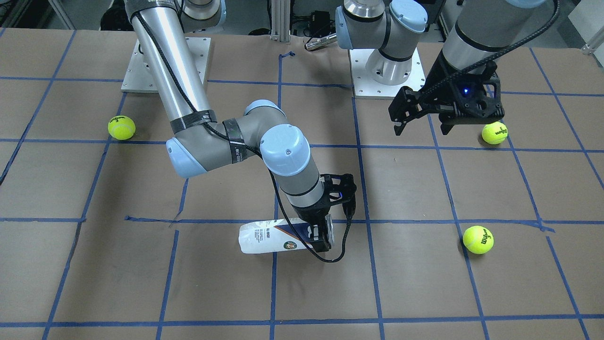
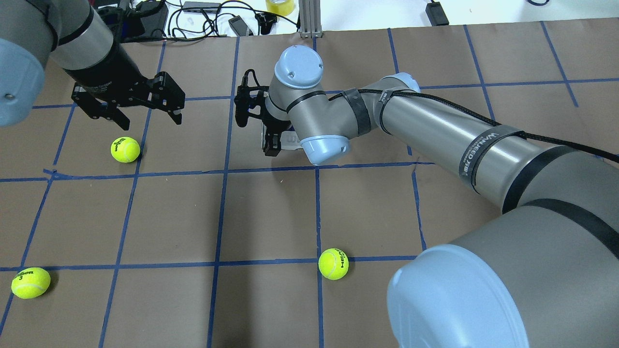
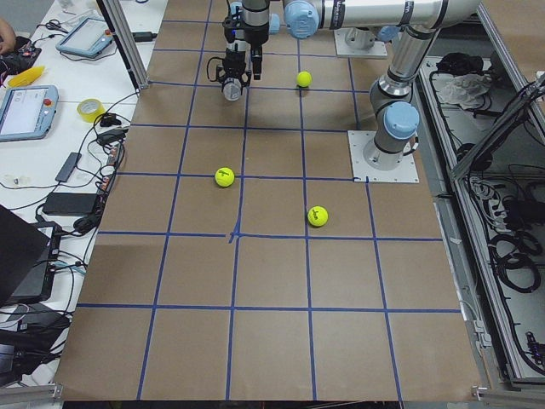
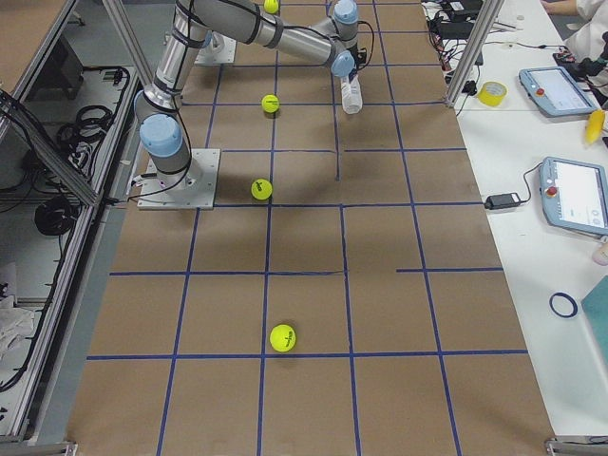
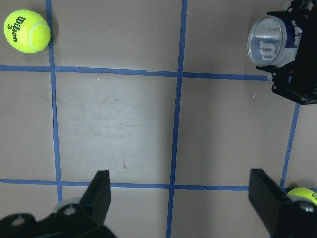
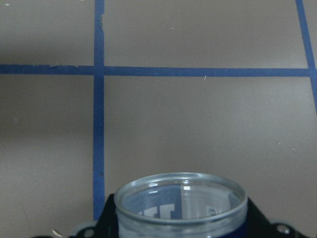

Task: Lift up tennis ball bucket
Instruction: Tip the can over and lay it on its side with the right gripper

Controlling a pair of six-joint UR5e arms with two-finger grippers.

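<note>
A slender, clear plastic tennis ball can [image 1: 269, 238] lies on its side near the middle of the table [image 1: 424, 293], stretched crosswise in the front-facing view. A white and navy label bearing a white "W" wraps its body, and its round, silvery-rimmed mouth stands open. The right gripper [image 1: 323, 236] is clamped across the can close to that mouth end. Whether the can rests on the table or hangs just above it cannot be told.
</note>
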